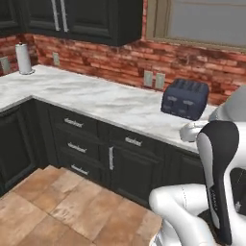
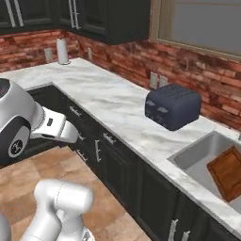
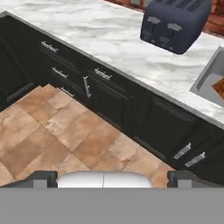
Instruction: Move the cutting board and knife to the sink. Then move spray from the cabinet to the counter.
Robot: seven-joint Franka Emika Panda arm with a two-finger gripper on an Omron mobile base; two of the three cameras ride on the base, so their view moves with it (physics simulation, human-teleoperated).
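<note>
Right base view: toaster [image 2: 172, 107] beside sink [image 2: 197, 153].

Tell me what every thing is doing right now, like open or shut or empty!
gripper: open, holding nothing.
cutting board: in the sink, leaning tilted.
sink: holds the board.
toaster: upright on the counter, slots look empty.
counter: carries the toaster and a paper towel roll.
wall cabinet doors: shut.
drawers: shut.

- We see a dark blue toaster [image 2: 172, 112] near the brick wall [image 2: 188, 70].
- We see a paper towel roll [image 1: 23, 58] upright in the far corner.
- We see a tiled floor [image 3: 57, 135] below.
</note>
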